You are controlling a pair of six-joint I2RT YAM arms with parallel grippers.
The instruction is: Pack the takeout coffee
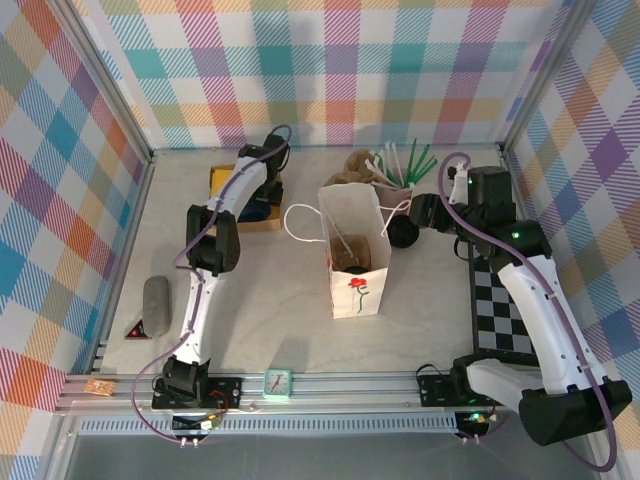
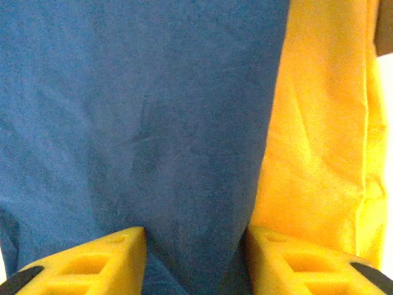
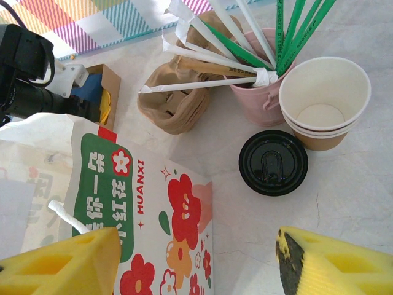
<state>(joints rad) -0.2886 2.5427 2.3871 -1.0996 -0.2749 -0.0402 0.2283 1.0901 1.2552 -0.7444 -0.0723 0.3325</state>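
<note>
Yellow foam fingers (image 3: pixel 67 261) on my right gripper (image 3: pixel 199 249) are spread wide with nothing between them, to the right of the white paper bag (image 3: pixel 153 215). The wrist camera gives me a loose black lid top-down on the table (image 3: pixel 344 203), just beside the stacked empty cups (image 3: pixel 325 101). I see only the lid, with no cup under it. Overhead, it's a dark blob right of the bag. My left gripper (image 2: pixel 195 246) faces blue cloth (image 2: pixel 135 110); overhead places it at a yellow box (image 1: pixel 225 185). Pinching or not, I can't tell.
</note>
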